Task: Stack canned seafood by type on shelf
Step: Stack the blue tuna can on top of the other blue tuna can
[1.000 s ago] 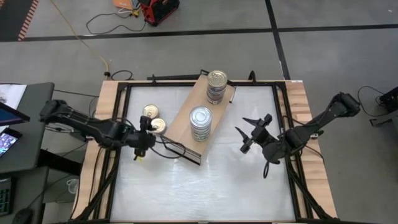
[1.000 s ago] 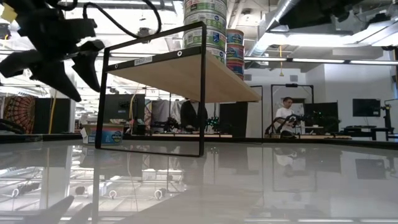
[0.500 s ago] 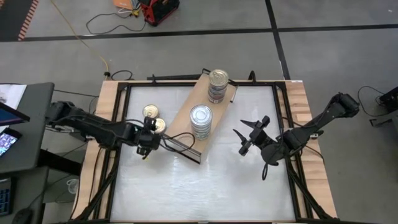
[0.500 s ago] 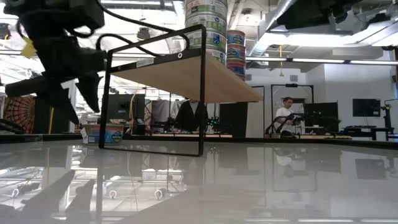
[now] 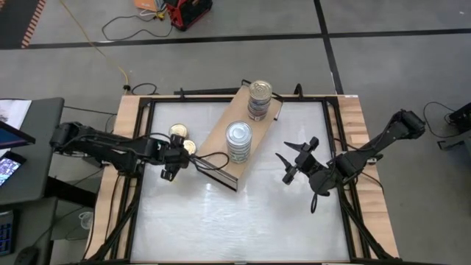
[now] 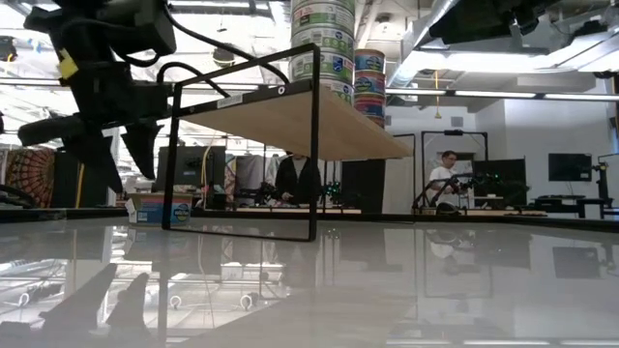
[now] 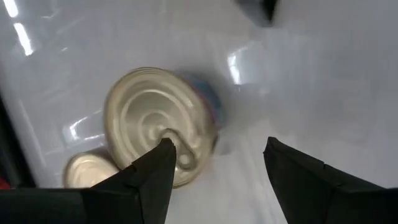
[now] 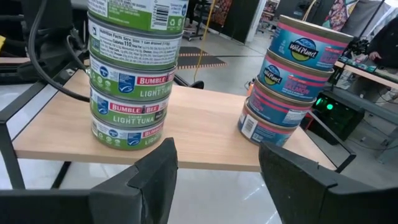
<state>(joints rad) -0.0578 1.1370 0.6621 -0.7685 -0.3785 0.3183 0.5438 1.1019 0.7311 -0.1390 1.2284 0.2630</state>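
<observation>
From above we count two stacks on the light tan plywood shelf (image 5: 237, 132): a stack of silver-lidded tins (image 5: 238, 141) near its middle and a second stack of tins (image 5: 259, 100) at its 1 o'clock end. Two loose gold-lidded round tins (image 5: 182, 139) lie on the white tabletop (image 5: 243, 213) at the shelf's 9 o'clock side. The left gripper (image 5: 170, 160) hangs just at 6 o'clock of those two, and the right gripper (image 5: 294, 158) waits at the shelf's 3 o'clock side, fingers spread, holding nothing. At table height we see the shelf board (image 6: 290, 114) raised on a thin black frame (image 6: 242, 159), which the overhead hides; the left gripper (image 6: 102, 159) hangs clear of the table, jaws apart and empty, and people stand in the room behind. Through the left wrist we see the gold pull-tab tin (image 7: 158, 124) ahead of that claw's left-hand finger, untouched, with the second gold tin (image 7: 90, 169) touching it. Only the right wrist reads labels: five green-labelled light tuna tins (image 8: 134, 71) and four blue-and-pink tins (image 8: 289, 84), well apart on the board.
</observation>
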